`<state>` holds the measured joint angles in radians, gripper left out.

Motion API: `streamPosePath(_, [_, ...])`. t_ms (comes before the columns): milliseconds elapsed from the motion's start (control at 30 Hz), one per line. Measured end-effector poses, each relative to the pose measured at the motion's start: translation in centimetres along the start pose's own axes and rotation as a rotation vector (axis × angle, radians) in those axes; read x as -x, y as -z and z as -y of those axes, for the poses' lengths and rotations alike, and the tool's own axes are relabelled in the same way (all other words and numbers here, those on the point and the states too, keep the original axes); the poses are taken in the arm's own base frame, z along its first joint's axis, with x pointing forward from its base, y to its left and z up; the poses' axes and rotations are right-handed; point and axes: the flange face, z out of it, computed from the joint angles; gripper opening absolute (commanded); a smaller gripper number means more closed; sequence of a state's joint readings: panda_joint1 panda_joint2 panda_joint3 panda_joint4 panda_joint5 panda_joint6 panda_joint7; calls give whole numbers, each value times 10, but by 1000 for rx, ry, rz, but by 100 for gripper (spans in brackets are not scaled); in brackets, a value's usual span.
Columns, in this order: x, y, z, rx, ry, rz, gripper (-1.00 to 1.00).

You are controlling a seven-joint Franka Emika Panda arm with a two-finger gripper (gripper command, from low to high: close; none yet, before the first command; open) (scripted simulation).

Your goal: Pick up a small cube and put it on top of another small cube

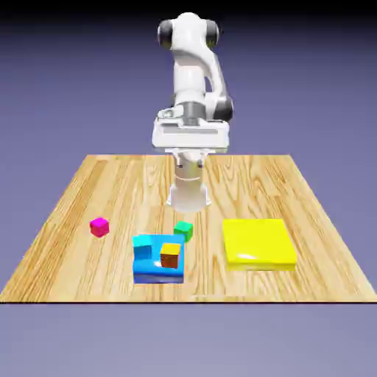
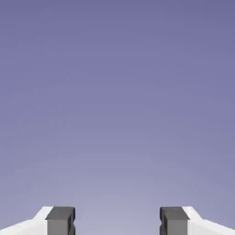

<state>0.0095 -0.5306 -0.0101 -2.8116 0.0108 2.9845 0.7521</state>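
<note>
The small green cube [image 1: 183,230] rests on the wooden table [image 1: 88,191], just behind a blue block. An orange cube [image 1: 170,255] sits on top of that blue block [image 1: 157,271], and a magenta cube [image 1: 99,227] lies alone toward the exterior view's left. My gripper [image 1: 189,205] hangs a little behind and above the green cube, apart from it. In the hand view my gripper [image 2: 117,225] is open: both grey fingertips [image 2: 60,221] stand well apart with only the plain blue-violet backdrop between them. No cube shows in that view.
A flat yellow slab [image 1: 258,241] lies at the exterior view's right of the green cube. The blue block carries a raised cyan part [image 1: 143,247] beside the orange cube. The table's front edge [image 1: 188,300] runs just in front of the blue block.
</note>
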Motion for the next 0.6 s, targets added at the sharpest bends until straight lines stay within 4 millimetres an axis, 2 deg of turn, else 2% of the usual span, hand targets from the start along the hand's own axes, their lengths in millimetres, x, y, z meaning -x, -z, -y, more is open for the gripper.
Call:
streamPosePath(167, [32, -70, -60, 275, -141, 272, 0])
streamPosePath(300, [69, -108, -113, 499, -255, 483, 0])
streamPosePath(400, [100, -126, -152, 668, -341, 639, 0])
streamPosePath(500, [131, -135, -191, 840, -435, 791, 0])
streamPosePath(567, [138, -136, -195, 866, -440, 816, 0])
streamPosePath(600, [144, -142, -201, 865, -446, 816, 0])
